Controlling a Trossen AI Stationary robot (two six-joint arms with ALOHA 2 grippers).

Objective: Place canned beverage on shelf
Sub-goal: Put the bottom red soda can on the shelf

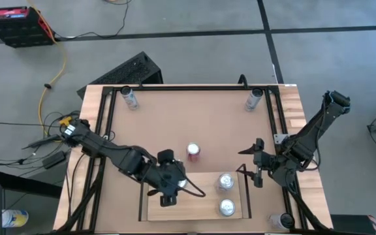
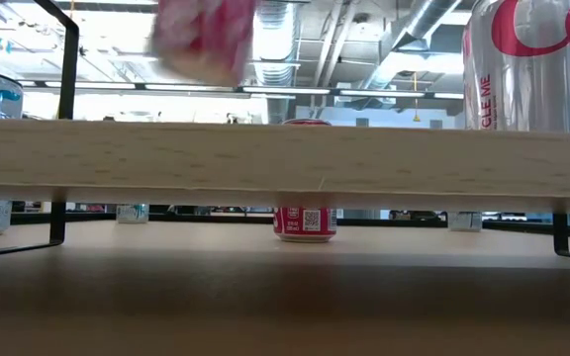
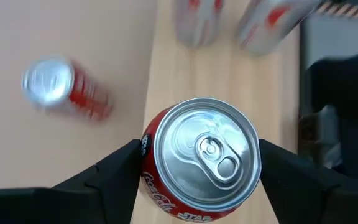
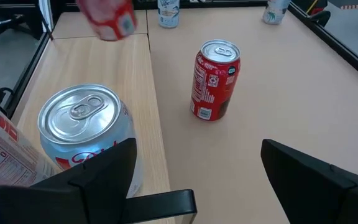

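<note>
My left gripper (image 1: 168, 193) is over the left part of the shelf (image 1: 194, 203), a pale wood board with black end rails at the table's near edge. It is shut on a red cola can (image 3: 207, 158). This can shows blurred above the board in the low view (image 2: 206, 35). Two silver cans (image 1: 225, 181) (image 1: 227, 207) stand upright on the shelf's right part. Another red can (image 1: 193, 151) stands upright on the brown tabletop just beyond the shelf. My right gripper (image 1: 256, 166) is open and empty beside the shelf's right rail. My left gripper pinches the red can's side wall (image 3: 146, 155) between its two fingers (image 3: 114, 177), one on each opposite side just below the top rim. The fingers come from above, pointing down. The can is upright, top up, and lifted clear of the shelf board (image 2: 285, 153).
Further cans stand at the tabletop's far left (image 1: 130, 98), far right (image 1: 253, 99) and near right (image 1: 281, 222) corners. The black table frame (image 1: 188, 87) runs around the top. The shelf's left half is bare wood.
</note>
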